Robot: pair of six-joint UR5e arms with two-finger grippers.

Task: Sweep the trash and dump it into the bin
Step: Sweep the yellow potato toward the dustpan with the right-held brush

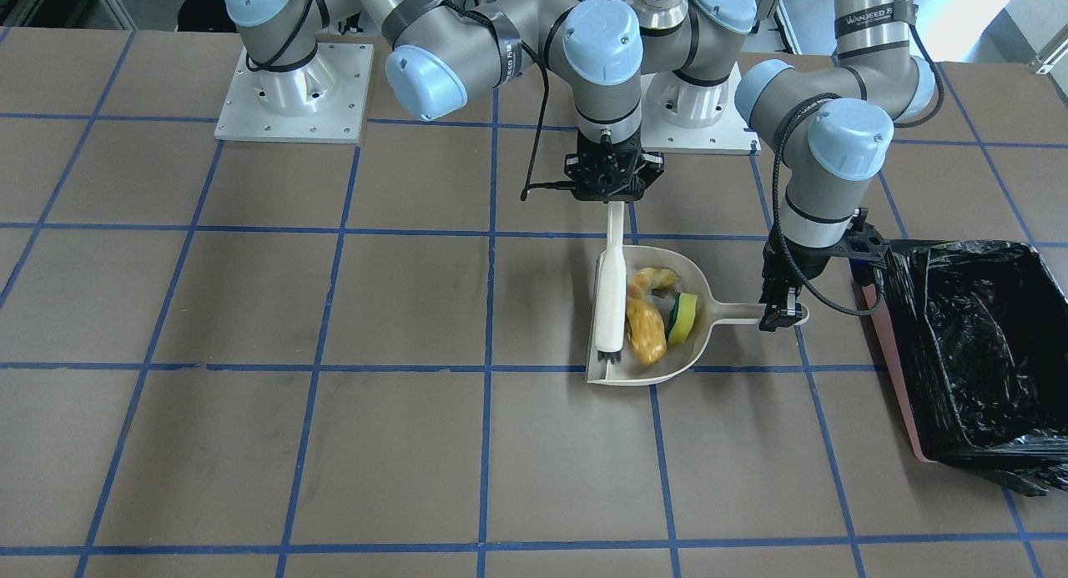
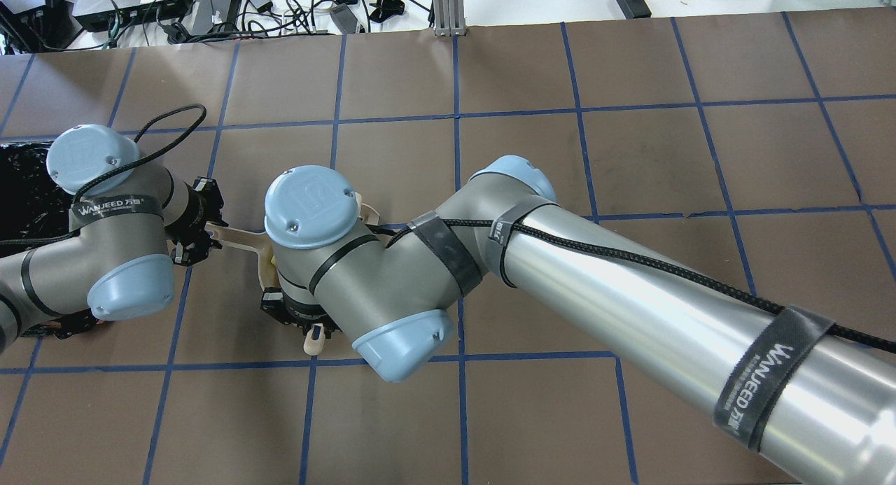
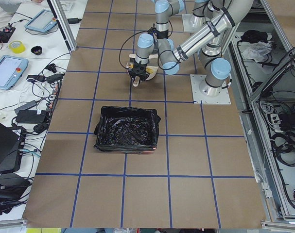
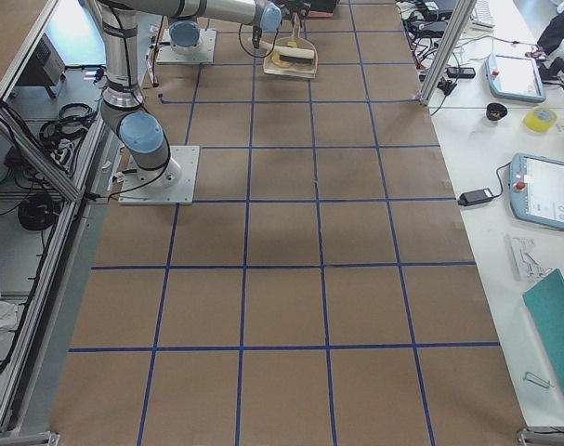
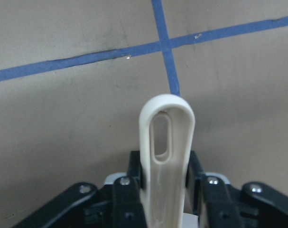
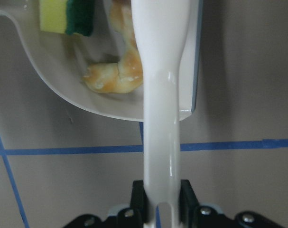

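i see left gripper (image 1: 780,318) clamped on the dustpan (image 1: 699,282) handle, right gripper (image 1: 615,196) clamped on the brush (image 1: 613,299) at its mouth; trash (image 1: 646,332) lies inside, bin (image 1: 976,344) beyond the handle.

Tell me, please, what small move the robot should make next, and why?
Probably the right gripper should lift the brush clear of the dustpan. The potato, bread and sponge all lie inside it, the brush rests across its open mouth, and the left gripper is shut on the handle, with the bin beside it.
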